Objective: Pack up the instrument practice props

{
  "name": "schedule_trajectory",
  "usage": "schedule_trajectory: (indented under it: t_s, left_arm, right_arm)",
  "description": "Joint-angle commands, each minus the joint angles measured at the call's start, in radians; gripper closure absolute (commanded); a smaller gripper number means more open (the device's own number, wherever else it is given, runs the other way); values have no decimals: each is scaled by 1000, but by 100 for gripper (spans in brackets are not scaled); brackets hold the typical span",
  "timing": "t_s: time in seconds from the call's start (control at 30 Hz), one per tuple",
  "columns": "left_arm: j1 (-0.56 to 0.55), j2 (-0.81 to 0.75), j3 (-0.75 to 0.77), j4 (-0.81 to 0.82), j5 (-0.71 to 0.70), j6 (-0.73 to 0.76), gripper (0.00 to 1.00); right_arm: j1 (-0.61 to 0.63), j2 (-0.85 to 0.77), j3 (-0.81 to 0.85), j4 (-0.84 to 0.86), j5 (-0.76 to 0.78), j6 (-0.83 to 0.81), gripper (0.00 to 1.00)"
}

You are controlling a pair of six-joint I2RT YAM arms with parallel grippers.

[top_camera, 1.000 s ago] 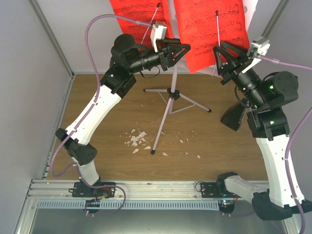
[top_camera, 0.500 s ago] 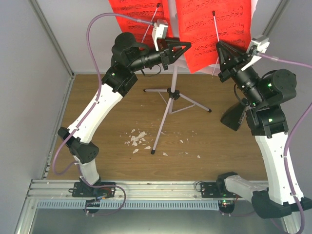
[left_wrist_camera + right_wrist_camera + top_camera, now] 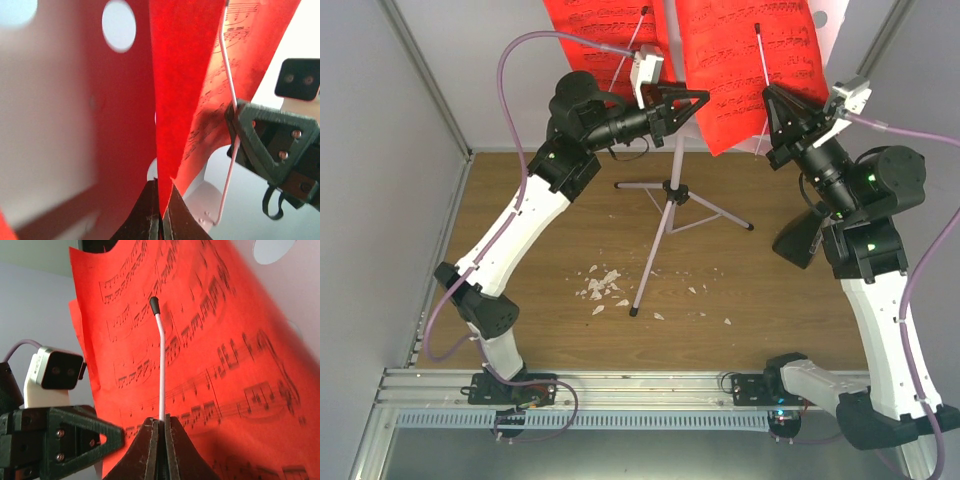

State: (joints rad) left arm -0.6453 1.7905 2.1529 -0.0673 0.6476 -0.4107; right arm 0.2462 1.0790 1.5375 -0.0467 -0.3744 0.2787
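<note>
The white music stand (image 3: 666,190) rises on thin tripod legs at the back of the table, its hole-dotted tray (image 3: 45,80) behind two red sheets of printed music. My left gripper (image 3: 706,97) is shut on the lower left edge of the right sheet (image 3: 740,60), whose corner hangs free below its jaws (image 3: 162,202). My right gripper (image 3: 766,92) is shut on the stand's thin white page-holder wire (image 3: 161,355), which lies across that sheet. The other red sheet (image 3: 595,40) hangs to the left. The black pyramid metronome (image 3: 798,242) stands partly behind my right arm.
Small white crumbs (image 3: 600,285) lie scattered on the wooden table near the foot of one tripod leg (image 3: 635,310). Grey walls close in the left, back and right. A metal rail (image 3: 620,385) with the arm bases runs along the near edge.
Both grippers have closed, the left onto the sheet's edge and the right onto the holder wire. The right sheet has shifted slightly down and left.
</note>
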Motion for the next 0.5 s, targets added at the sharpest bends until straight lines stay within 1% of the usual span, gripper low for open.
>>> schedule_trajectory:
  t_s: [0.0, 0.07, 0.1, 0.23, 0.3, 0.47]
  left_arm:
    - [-1, -111, -115, 62, -8, 12, 100]
    - [4, -183, -194, 64, -10, 13, 100]
    - [5, -222, -244, 95, -12, 13, 100]
    - [13, -393, -474, 146, -27, 24, 100]
    - [20, -474, -573, 127, -34, 45, 100]
    - [39, -670, -789, 37, -103, 64, 100]
  right_arm:
    - [-5, -10, -11, 36, 22, -19, 100]
    - [-5, -11, -13, 36, 31, -19, 99]
    - [-4, -13, -13, 33, 37, -18, 99]
    - [-5, -17, -18, 36, 45, -17, 99]
    - [-4, -21, -22, 37, 51, -18, 99]
    - [-5, -30, -42, 44, 65, -13, 100]
